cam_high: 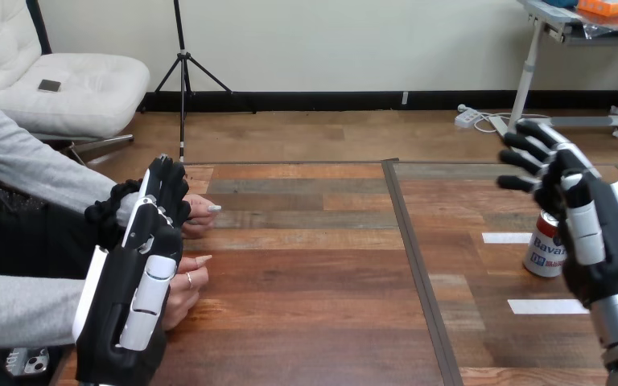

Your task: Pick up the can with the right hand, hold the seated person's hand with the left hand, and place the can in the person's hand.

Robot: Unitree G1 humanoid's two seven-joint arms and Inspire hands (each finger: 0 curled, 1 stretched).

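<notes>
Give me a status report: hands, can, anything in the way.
Left hand open, beside the person's hands, no grasp seen. Right hand open by the can, not gripping. Can upright on the table. Nothing in the way.

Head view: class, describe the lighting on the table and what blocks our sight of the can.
In the head view, light falls evenly, with no harsh glare on the wooden table; in that same view, the right hand hides the top and right side of the can.

The wooden bench (314,322) is spreading out in mixed brown and grey planks. A dark seam (414,257) is running front to back, left of the right fingers (531,145). Two white tape strips (505,238) are lying below those fingers, right of the seam.
</notes>
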